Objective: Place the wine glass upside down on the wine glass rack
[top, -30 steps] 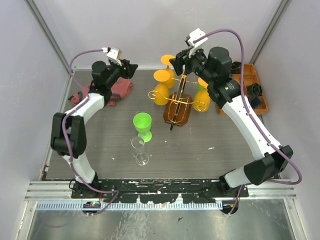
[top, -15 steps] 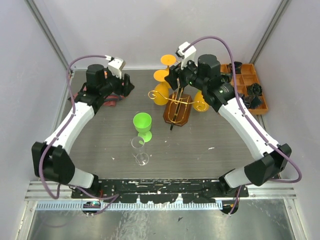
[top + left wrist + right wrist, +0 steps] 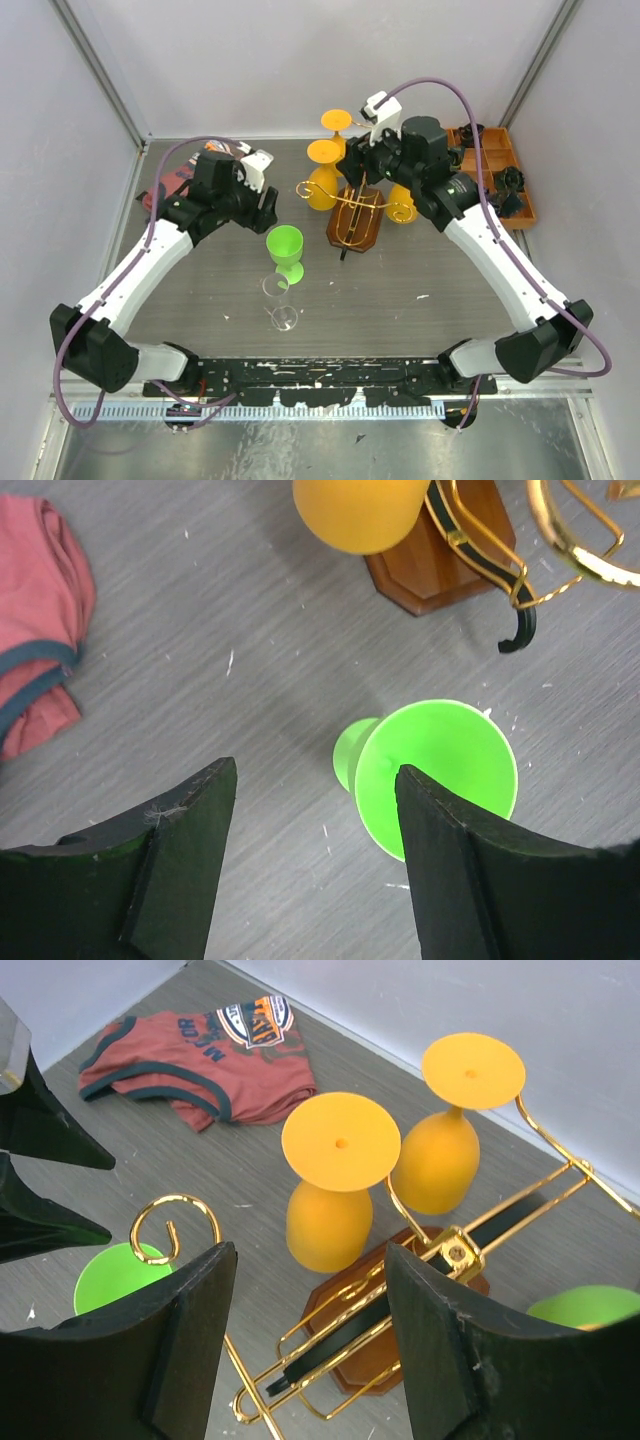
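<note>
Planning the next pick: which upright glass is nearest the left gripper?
The green glass, beside the left gripper; the clear glass stands farther away.

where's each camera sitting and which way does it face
Top external: overhead behind the left arm and right arm, facing down at the table; both show.
Left wrist: on the left arm, down at the green glass; own fingers show.
Right wrist: on the right arm, down across the wine glass rack; own fingers show.
All share the green glass and rack.
</note>
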Controlling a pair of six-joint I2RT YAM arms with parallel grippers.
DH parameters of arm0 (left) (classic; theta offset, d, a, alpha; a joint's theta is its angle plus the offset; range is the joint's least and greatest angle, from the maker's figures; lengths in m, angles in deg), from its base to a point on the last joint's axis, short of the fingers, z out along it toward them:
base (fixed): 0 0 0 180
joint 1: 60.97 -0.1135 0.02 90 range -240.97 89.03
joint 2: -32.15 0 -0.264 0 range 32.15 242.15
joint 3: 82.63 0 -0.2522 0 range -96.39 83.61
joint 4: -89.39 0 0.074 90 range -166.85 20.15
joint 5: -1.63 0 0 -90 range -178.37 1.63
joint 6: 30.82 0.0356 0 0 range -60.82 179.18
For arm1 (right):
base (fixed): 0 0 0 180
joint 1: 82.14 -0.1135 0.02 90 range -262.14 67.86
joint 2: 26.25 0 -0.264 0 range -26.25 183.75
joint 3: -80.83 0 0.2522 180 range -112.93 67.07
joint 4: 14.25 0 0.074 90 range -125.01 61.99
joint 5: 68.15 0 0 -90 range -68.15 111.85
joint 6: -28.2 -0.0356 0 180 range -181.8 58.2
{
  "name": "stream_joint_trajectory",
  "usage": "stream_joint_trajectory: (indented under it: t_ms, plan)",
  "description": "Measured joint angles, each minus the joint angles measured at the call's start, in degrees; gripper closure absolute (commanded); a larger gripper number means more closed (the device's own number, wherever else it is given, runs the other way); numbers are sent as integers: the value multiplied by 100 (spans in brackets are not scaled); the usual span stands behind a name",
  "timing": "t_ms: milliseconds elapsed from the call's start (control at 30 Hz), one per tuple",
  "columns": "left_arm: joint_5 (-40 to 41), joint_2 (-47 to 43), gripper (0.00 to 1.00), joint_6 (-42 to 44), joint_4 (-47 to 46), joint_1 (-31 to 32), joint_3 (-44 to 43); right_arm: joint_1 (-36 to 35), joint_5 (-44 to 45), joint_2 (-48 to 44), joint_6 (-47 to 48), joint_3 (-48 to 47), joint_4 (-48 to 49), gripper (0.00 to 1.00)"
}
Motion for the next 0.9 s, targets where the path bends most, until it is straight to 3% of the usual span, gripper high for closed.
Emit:
stream_joint_trajectory:
  t_ms: [400,467,567,667,900]
  plan:
    - [417,584,32,-243,402,306,-2,-2,190,-350,-236,151,-225,34]
    - [452,706,41,-256,402,365,-2,-2,225,-404,-249,151,-249,34]
    - [466,872,77,-275,404,426,-4,-4,267,-470,-269,151,-273,35]
    - [479,990,96,-273,468,450,-44,-4,293,-487,-280,151,-297,36]
    - [654,1025,100,-151,619,459,-190,-7,291,-461,-354,149,-306,36]
